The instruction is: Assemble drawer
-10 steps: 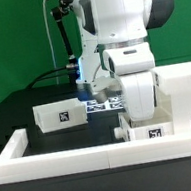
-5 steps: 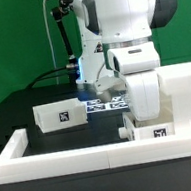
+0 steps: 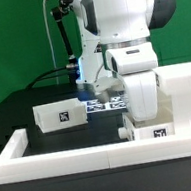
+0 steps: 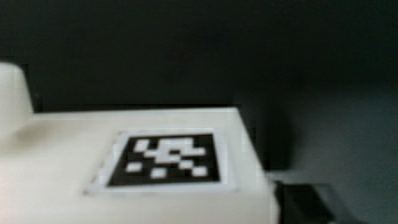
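Observation:
My gripper (image 3: 144, 113) reaches down onto a small white tray (image 3: 153, 130) with a marker tag, just behind the border wall. Its jaws are slightly open and opening at the tray's wall, though the hand hides much of them. In the wrist view the tray's white tagged face (image 4: 169, 160) fills the lower left of the frame, with one dark fingertip (image 4: 317, 200) against its edge. The tall white box housing (image 3: 187, 89) stands just to the exterior view's right of the tray, touching or nearly touching it. A second small tray (image 3: 60, 115) lies to the exterior view's left on the black table.
A long low white border wall (image 3: 84, 156) runs along the front and up the exterior view's left side. The marker board (image 3: 105, 104) lies flat behind the gripper. A green backdrop and a black stand rise at the back.
Between one second ago and half a second ago, the gripper and the small tray shifted slightly toward the box housing. Only the gripper has moved since, slightly back from the housing.

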Controlling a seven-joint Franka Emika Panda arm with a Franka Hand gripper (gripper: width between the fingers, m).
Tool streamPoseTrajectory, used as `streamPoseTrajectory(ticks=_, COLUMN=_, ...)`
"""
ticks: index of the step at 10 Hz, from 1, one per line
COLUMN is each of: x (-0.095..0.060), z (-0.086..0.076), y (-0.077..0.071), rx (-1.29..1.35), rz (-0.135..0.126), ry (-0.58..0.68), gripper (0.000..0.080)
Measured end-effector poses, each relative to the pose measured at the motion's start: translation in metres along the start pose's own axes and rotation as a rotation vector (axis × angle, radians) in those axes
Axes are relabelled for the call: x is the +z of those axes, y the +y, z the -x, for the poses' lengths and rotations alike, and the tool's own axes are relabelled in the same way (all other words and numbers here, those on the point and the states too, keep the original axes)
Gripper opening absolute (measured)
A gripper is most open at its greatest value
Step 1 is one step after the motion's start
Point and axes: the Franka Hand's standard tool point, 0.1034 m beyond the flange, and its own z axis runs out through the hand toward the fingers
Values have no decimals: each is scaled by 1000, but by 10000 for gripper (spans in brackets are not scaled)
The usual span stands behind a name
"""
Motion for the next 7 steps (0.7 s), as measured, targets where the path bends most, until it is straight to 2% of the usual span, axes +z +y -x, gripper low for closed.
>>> streamPoseTrajectory(ticks=1, x=-2, z=0, y=1, rx=0, rz=3, ry=0, gripper=446)
streamPoseTrajectory(ticks=2, x=-3, z=0, y=1, rx=3, rz=3, ry=-1, gripper=446)
streamPoseTrajectory(ticks=3, x=-6, z=0, y=2, rx=8, rz=-1, ry=-2, gripper=574)
streamPoseTrajectory(ticks=4, x=-10, z=-1, y=3, rx=10, rz=-5, ry=-4, gripper=628)
streamPoseTrajectory(ticks=5, x=-16, z=0, y=5, rx=14, rz=-16, ry=-8, gripper=628)
streamPoseTrajectory(ticks=7, x=-37, z=6, y=21, rx=20, rz=-31, ry=-20, gripper=645)
